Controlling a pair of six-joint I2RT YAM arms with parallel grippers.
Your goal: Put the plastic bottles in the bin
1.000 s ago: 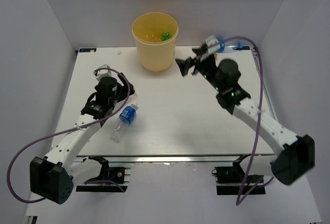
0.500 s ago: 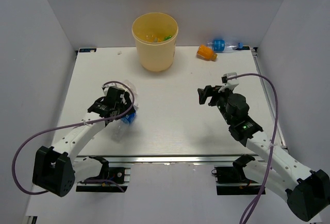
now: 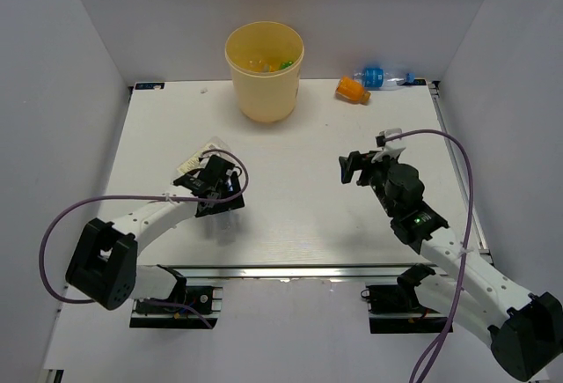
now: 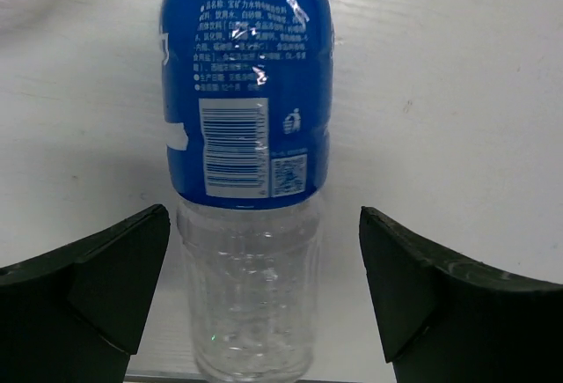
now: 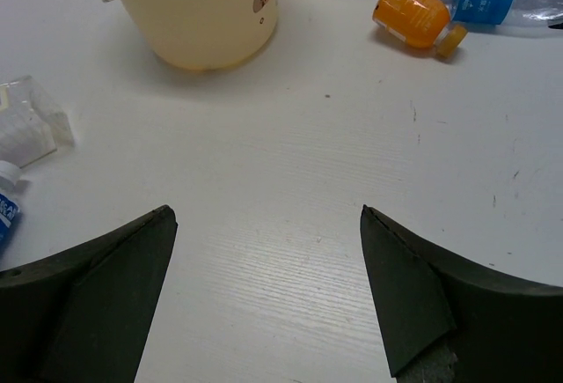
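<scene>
White panel walls [image 3: 53,48] close in a white table [image 3: 299,224]. At its far edge stands the bin [image 3: 264,70], with orange and green bottles [image 3: 283,64] lying in its bottom. To the bin's right, along the same far edge, a stubby orange bottle [image 3: 352,91] lies on its side. A clear blue-labelled bottle [image 3: 380,77] lies just beside it, against the back wall. On the near-left part of the table another blue-labelled bottle [image 4: 251,163] lies flat. The left gripper [image 4: 264,216] is over it, fingers spread to either side with a gap at each flank, not touching. The right gripper [image 5: 266,216] hangs over the middle right of the table, fingers wide apart around bare tabletop, facing the bin and the two far bottles. A purple cable [image 3: 53,242] loops off each arm.
</scene>
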